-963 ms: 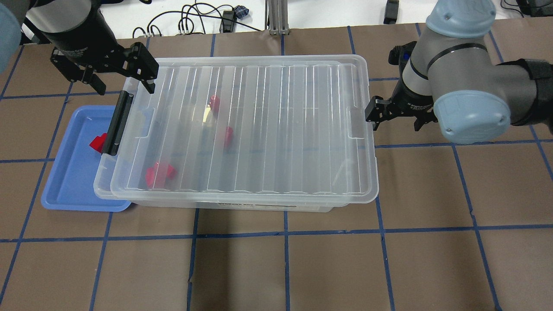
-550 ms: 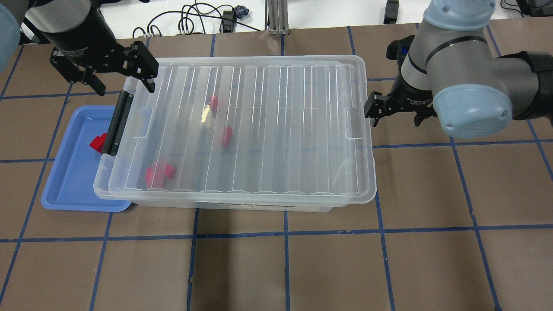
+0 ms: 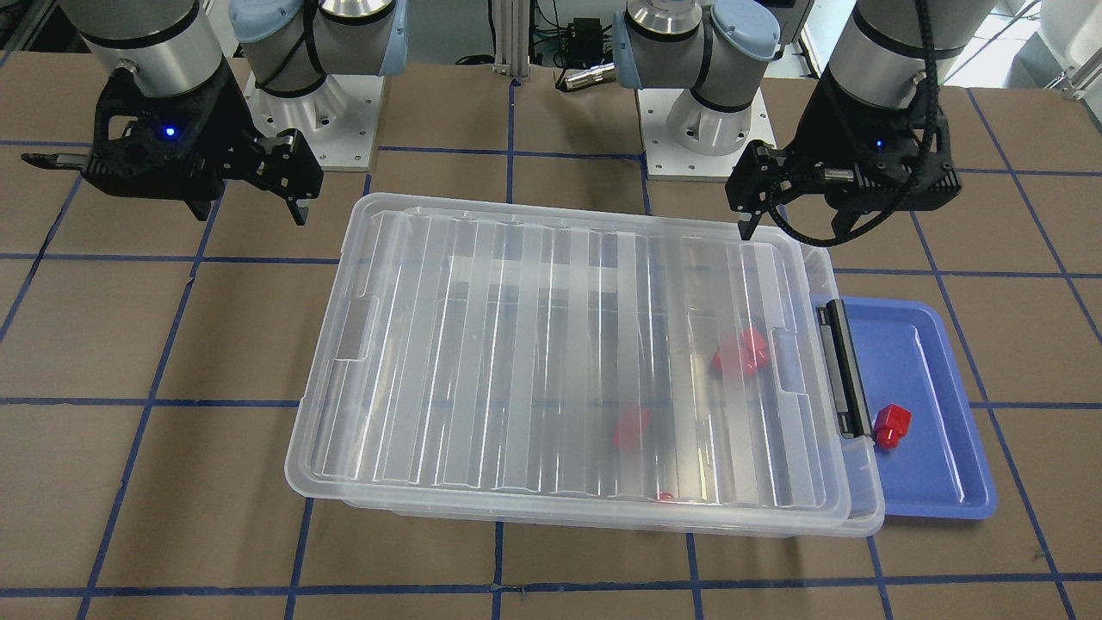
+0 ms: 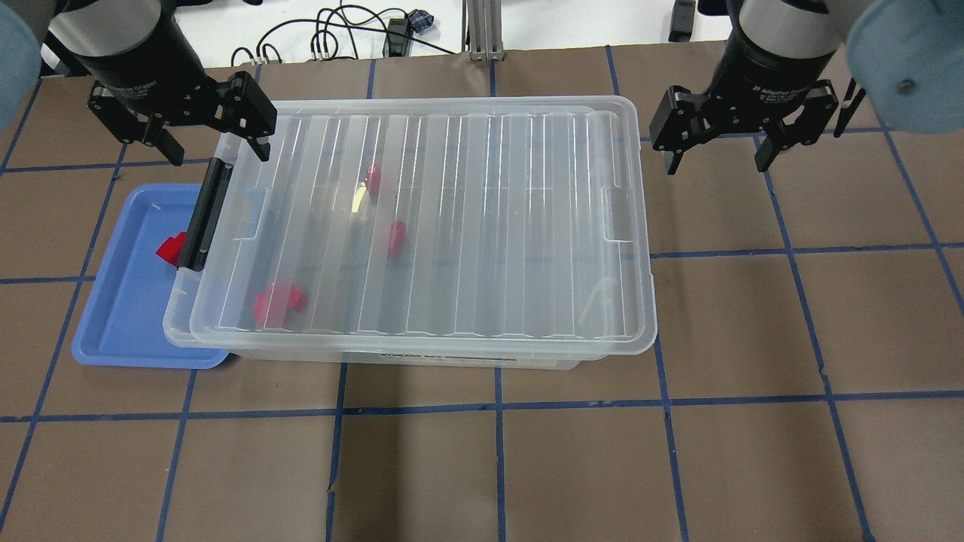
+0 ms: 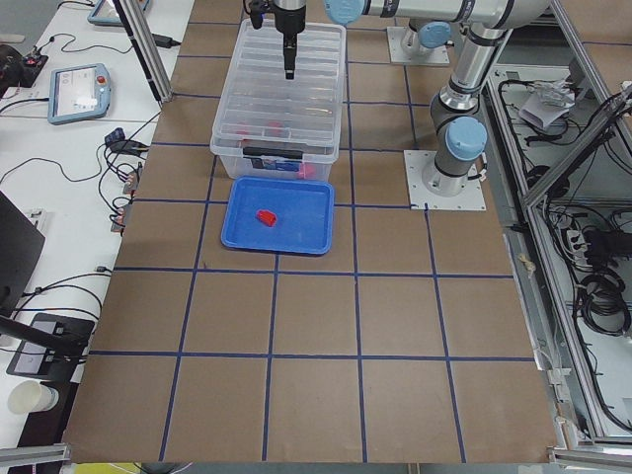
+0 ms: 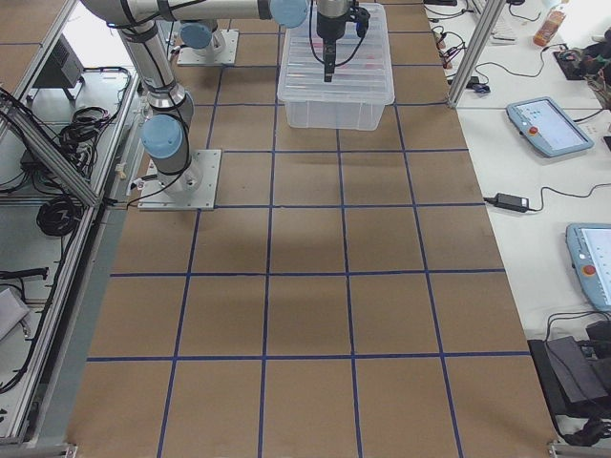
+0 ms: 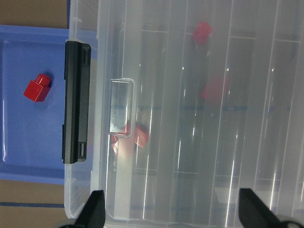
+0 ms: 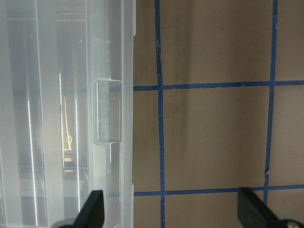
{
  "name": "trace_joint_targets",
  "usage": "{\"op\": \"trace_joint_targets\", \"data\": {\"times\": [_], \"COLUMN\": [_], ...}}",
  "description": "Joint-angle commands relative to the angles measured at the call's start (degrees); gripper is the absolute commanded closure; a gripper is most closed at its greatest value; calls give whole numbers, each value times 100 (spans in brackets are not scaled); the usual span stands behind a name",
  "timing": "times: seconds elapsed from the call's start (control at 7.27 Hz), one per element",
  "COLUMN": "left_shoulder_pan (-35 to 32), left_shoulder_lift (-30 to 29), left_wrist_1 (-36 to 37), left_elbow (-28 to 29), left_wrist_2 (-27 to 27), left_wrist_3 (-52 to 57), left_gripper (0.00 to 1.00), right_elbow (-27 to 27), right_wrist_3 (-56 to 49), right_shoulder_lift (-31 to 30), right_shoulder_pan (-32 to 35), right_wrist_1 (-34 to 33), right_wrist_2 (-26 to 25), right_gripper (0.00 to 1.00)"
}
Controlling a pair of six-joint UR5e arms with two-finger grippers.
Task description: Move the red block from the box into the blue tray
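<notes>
Hovering spread, empty: box (image 4: pixel 489 226) beneath left gripper (image 4: pixel 215 154), beside right gripper (image 4: pixel 717 159). The red block (image 4: pixel 172 248) lies in the blue tray (image 4: pixel 120 316).

Table (image 4: pixel 497 467) covered in brown paper, split into big squares by blue tape (image 4: pixel 498 406). Small tear in the paper near the front (image 4: pixel 330 489). Past the far edge, a tangle of black cables (image 4: pixel 325 41) on a white top, just beside an aluminium post (image 4: pixel 479 30). From the left end: a pendant (image 5: pixel 81 91) with a light screen on a white side bench, and a paper cup (image 5: pixel 30 397) down in the near corner. From the right end: another pendant (image 6: pixel 546 126), a black power brick (image 6: pixel 509 201) with its cord, plus what looks like a bottle (image 6: pixel 548 24) up in the corner, too small to call for sure.
</notes>
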Motion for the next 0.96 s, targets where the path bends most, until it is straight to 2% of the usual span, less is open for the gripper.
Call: {"op": "trace_joint_targets", "data": {"times": [0.0,0.83], "left_shoulder_pan": [-207,-208], "left_shoulder_lift": [-17,0], "left_wrist_1": [17,17], "left_elbow": [7,8], "left_wrist_2": [37,19], "left_wrist_3": [-50,-32], "left_gripper": [0,0], "right_elbow": [-119,-119], "right_wrist_3": [-16,10], "right_shoulder_lift": [15,50], "right_shoulder_pan": [36,36], "right_wrist_1": [18,-35], "right_wrist_2": [5,22], "right_gripper": [0,0]}}
